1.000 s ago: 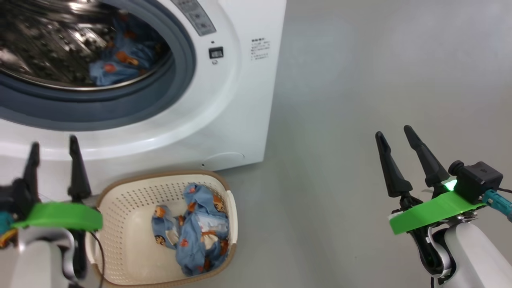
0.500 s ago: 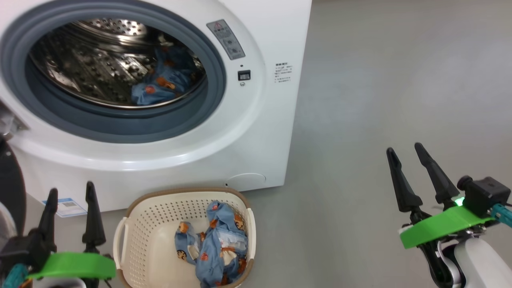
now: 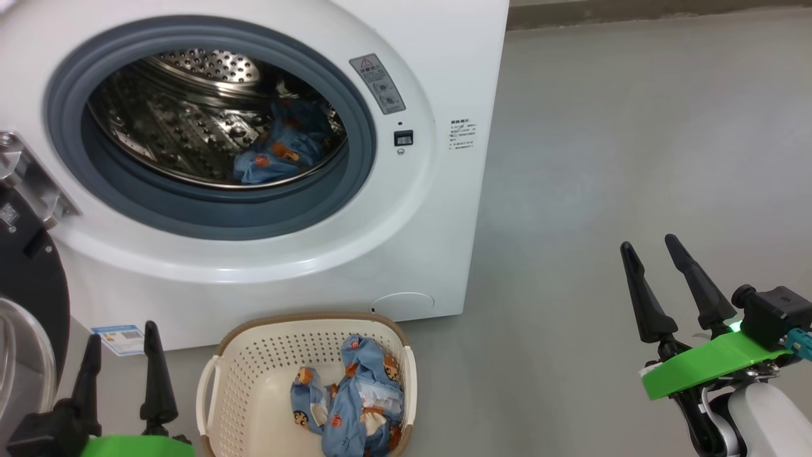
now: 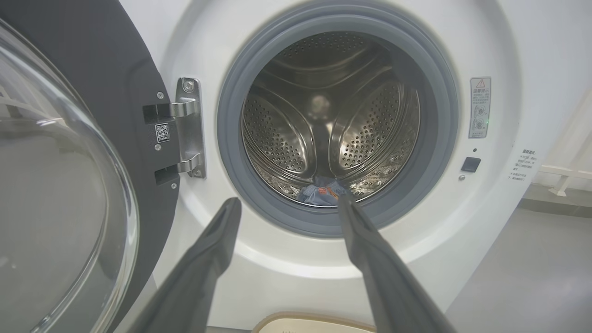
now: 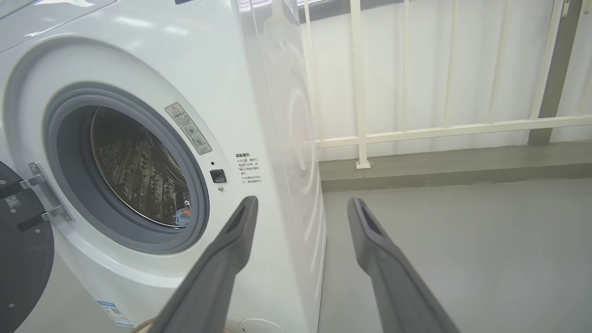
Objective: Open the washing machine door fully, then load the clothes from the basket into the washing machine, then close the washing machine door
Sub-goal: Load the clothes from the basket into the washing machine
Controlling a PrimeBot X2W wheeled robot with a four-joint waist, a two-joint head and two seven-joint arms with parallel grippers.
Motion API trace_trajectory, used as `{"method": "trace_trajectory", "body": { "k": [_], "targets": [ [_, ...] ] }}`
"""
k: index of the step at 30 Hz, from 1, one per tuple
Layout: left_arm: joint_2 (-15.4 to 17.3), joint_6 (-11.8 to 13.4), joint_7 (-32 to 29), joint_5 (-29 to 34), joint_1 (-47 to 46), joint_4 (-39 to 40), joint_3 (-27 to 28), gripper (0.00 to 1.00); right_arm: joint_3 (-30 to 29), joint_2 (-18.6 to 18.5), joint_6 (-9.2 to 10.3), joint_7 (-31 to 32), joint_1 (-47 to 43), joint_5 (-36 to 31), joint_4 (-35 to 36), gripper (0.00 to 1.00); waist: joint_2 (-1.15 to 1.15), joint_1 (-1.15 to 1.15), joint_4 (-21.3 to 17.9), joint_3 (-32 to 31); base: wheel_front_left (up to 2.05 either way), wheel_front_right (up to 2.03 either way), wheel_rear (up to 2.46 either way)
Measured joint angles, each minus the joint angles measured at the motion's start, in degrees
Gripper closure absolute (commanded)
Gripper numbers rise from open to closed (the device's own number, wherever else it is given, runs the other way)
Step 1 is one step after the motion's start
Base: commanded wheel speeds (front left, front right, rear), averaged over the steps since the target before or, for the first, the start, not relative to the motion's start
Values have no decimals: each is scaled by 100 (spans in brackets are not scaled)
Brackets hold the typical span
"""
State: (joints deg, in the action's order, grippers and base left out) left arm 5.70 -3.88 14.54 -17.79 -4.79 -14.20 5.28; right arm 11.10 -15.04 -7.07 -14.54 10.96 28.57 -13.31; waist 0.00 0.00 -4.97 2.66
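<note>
The white washing machine (image 3: pixel 438 209) stands with its black, glass-bowled door (image 4: pixel 69 185) swung wide to the left on its hinge. One blue printed garment (image 3: pixel 282 155) lies in the steel drum, low at the front. Another of the clothes (image 3: pixel 355 403) lies bunched in the cream basket (image 3: pixel 254 336) on the floor below the machine's front. My left gripper (image 3: pixel 122 333) is open and empty, just left of the basket, fingers pointing at the drum mouth. My right gripper (image 3: pixel 649 244) is open and empty over bare floor, well right of the machine.
Grey floor (image 3: pixel 602 158) stretches to the right of the machine. A white railing (image 5: pixel 360 92) on a low kerb runs behind it. The open door (image 3: pixel 28 279) takes up the space at my left. A small blue label (image 3: pixel 120 338) sits low on the machine's front.
The head camera has tilted up and shifted, so the whole picture slid down and to the right. Both grippers stay open. The clothes and basket lie as before.
</note>
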Motion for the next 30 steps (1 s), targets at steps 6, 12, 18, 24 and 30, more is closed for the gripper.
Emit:
{"method": "trace_trajectory", "body": {
  "k": [6,12,18,24,30],
  "targets": [
    [-15,41,1,-31,44,94,-67,0,11,-63,0,0,0,20,-8,0,0,0,28,-42,0,0,0],
    [-15,48,1,-32,44,165,-98,0,18,-83,0,0,0,21,-7,0,0,0,32,0,0,0,0],
    [-15,51,1,-60,44,169,-119,0,31,-83,0,0,0,21,-7,0,0,0,26,17,0,0,0],
    [-14,90,1,-82,44,169,-125,0,51,-83,0,0,0,21,-10,0,0,0,12,9,0,0,0],
    [-13,91,1,-82,44,168,-138,0,59,-83,0,0,1,21,-22,0,0,0,6,15,0,0,0]
  ]
}}
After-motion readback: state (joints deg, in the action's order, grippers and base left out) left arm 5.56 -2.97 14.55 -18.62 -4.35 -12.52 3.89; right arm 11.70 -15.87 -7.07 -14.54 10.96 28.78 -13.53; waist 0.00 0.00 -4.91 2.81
